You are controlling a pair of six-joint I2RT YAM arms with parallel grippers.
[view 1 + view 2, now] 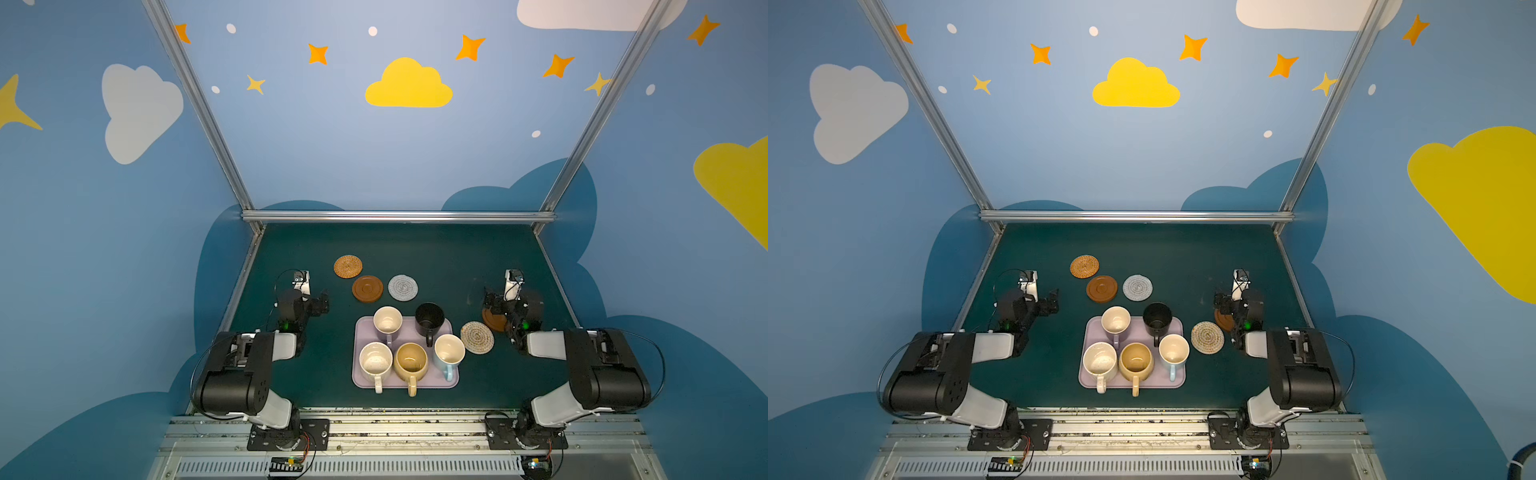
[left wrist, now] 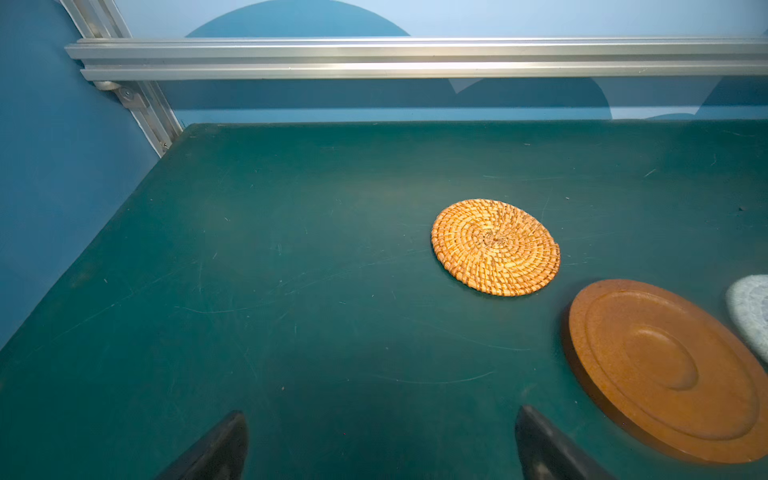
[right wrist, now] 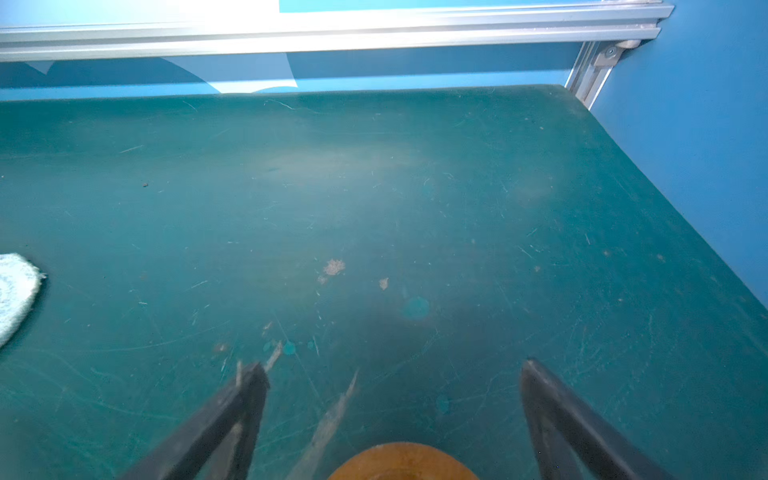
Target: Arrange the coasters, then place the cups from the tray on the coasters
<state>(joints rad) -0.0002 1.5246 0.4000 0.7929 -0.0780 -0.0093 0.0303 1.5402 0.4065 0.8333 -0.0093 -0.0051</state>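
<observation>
Nearest the camera, the left arm (image 1: 241,374) and the right arm (image 1: 602,370) rose from an aluminium base rail (image 1: 399,428) and reached out along either side of the dark green desk (image 1: 415,245). The left jaws stood released over bare desk, holding nothing, and were well apart from the coasters to their right. The left wrist view showed their black fingertips (image 2: 226,444) spread wide. The right jaws were also released and empty. They hung over the right brown wooden coaster (image 1: 491,321) and hid part of it in both top views. In the right wrist view that disc lay between the parted fingers, and whether they touched it could not be told.

Between the arms lay the lilac tray (image 1: 362,330) with all five mugs upright in it, handles turned toward the near edge. The near row held the cream speckled mug (image 1: 376,361), the mustard yellow mug (image 1: 410,360) and the light blue mug (image 1: 449,353). Behind them stood the lavender mug (image 1: 387,322) and the black mug (image 1: 430,319).

The beige woven coaster (image 1: 477,337) lay just beside the tray's right rim. Beyond the tray, the left brown wooden coaster (image 1: 368,288) and the grey woven coaster (image 1: 403,287) lay side by side, close but apart. The tan rattan coaster (image 1: 348,266) lay farthest back.

The desk was scratched, with pale scuffs (image 3: 334,267) ahead of the right jaws. An aluminium rail (image 1: 397,216) closed its far edge, below blue walls (image 1: 332,145) painted with clouds and stars.
</observation>
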